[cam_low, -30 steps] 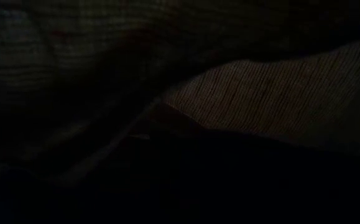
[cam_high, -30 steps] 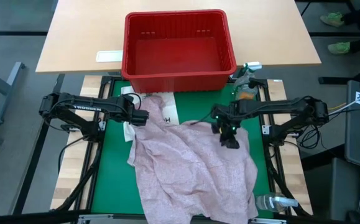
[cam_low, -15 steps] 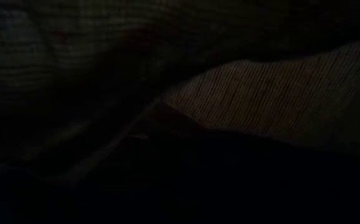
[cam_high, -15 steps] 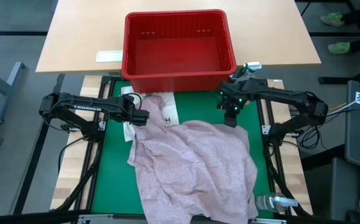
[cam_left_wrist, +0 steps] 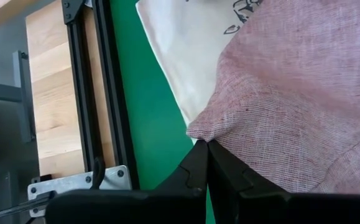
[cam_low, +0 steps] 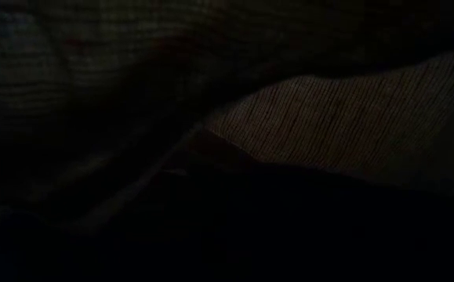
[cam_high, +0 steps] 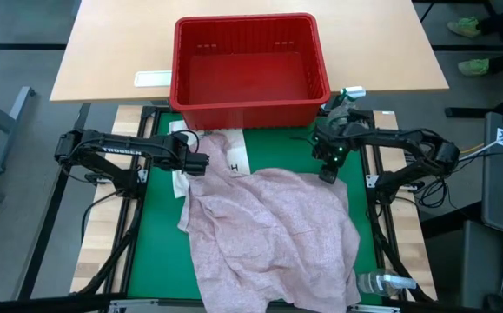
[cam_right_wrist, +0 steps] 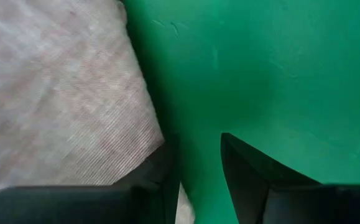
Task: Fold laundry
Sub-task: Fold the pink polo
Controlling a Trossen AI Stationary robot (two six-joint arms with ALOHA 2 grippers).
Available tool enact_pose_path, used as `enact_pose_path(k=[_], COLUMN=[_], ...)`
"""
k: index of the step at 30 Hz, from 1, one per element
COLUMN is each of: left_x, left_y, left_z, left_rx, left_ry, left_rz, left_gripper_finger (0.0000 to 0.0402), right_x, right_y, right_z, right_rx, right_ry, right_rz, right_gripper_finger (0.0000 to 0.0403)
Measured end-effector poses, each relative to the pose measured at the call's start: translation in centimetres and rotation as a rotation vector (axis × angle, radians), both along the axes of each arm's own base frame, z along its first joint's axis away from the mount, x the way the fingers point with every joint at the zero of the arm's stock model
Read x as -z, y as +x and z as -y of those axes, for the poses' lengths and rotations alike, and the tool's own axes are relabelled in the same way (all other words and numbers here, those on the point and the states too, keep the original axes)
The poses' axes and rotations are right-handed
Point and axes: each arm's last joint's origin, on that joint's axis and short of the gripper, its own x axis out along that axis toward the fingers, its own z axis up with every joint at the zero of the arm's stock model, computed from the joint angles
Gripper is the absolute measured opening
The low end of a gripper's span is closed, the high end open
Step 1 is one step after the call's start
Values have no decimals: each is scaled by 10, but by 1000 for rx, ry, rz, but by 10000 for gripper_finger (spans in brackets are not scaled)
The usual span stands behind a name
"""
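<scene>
High view: left hand [cam_high: 201, 164] clenched on pink shirt [cam_high: 268, 235]; right hand [cam_high: 327, 173] released beside it.

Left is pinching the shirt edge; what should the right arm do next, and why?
Probably ease the right gripper down onto the pink shirt edge beside it and close: its fingers are open over bare green mat, while the left gripper is shut on the opposite edge.

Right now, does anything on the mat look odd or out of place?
The low view is blacked out: cloth covers that camera. The pink shirt lies crumpled and its bottom edge runs off the green mat. A clear bottle lies on its side nearby.
</scene>
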Motion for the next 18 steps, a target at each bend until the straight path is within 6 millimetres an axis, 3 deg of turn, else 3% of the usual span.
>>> enact_pose_path(k=[3,18], left_x=[0,0], left_y=[1,1], left_z=[0,0], left_rx=[0,0], left_ry=[0,1], left_rz=[7,16], left_gripper_finger=[0,0], right_x=[7,7], right_y=[-2,-2], right_z=[-1,-2], right_rx=[15,126], right_ry=[-5,48], right_rz=[2,-31], right_gripper_finger=[115,115])
